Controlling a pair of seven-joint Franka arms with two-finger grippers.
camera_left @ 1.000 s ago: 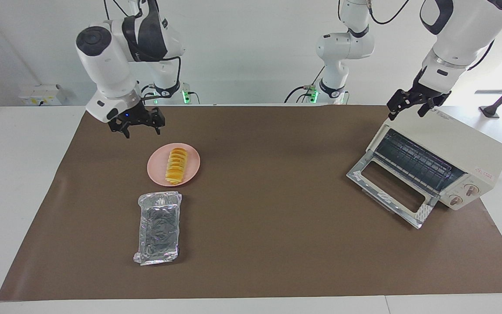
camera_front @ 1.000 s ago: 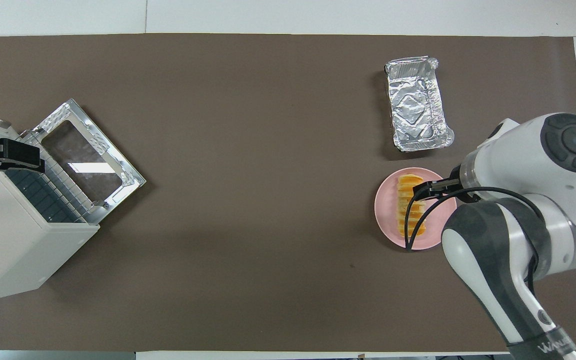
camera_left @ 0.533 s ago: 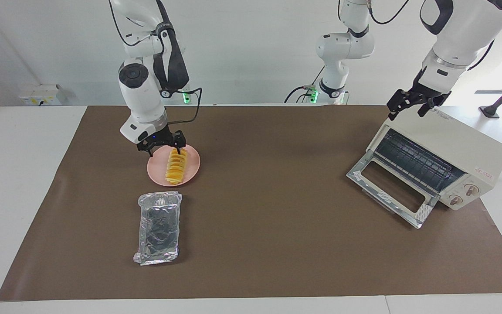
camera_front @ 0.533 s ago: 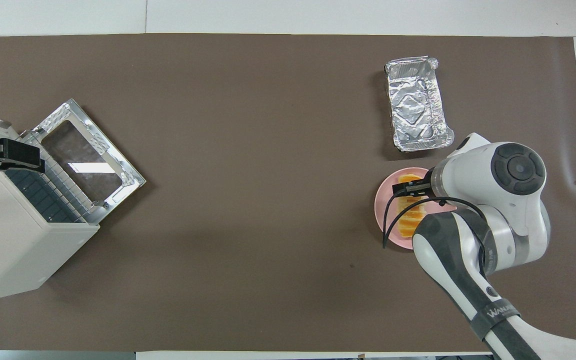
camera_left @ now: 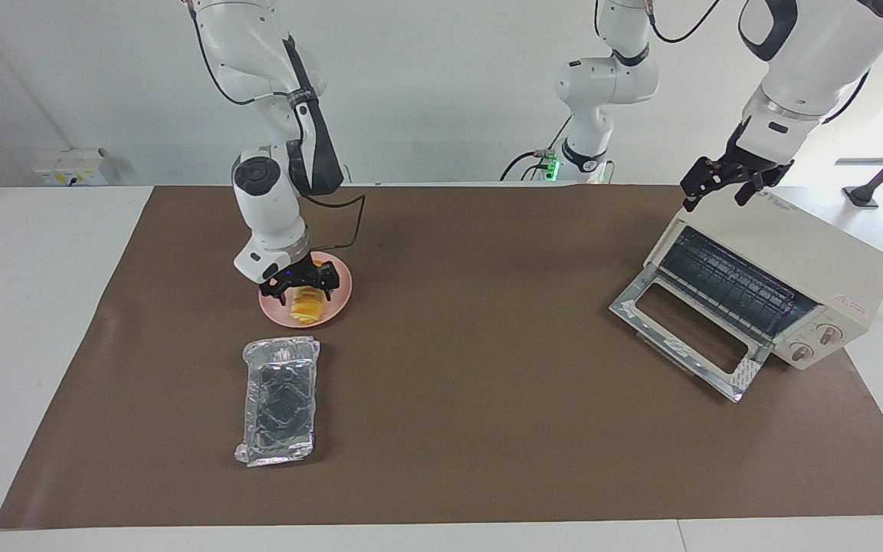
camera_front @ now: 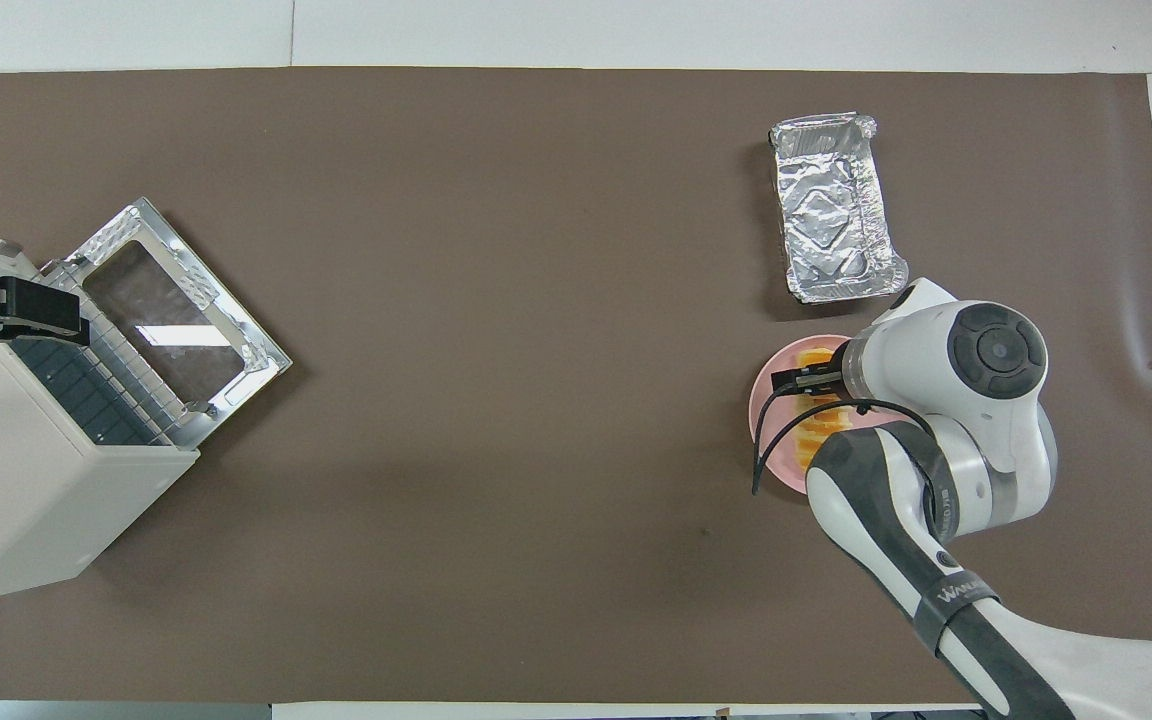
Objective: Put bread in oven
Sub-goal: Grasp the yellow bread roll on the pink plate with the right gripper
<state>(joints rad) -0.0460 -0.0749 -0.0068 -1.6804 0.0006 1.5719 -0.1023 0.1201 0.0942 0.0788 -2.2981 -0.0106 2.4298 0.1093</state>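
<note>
- The ridged yellow-orange bread loaf (camera_left: pixel 305 305) on the round pink plate (camera_left: pixel 338 295) is straddled by the right gripper (camera_left: pixel 300 284), jaws spread wide;
- the left gripper (camera_left: pixel 720 186), also wide, is held over the cream-white toaster oven (camera_left: pixel 802 261).

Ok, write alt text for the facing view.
The right gripper, open, straddles the bread on a pink plate. The left gripper hangs open over the open-doored oven; a foil tray lies near the plate.

The bread (camera_left: pixel 306 307) lay on the plate (camera_left: pixel 340 293) toward the right arm's end of the table (camera_left: pixel 487 429). The foil tray (camera_left: pixel 279 400) sat farther from the robots. The oven (camera_left: pixel 782 277) stood at the left arm's end.
</note>
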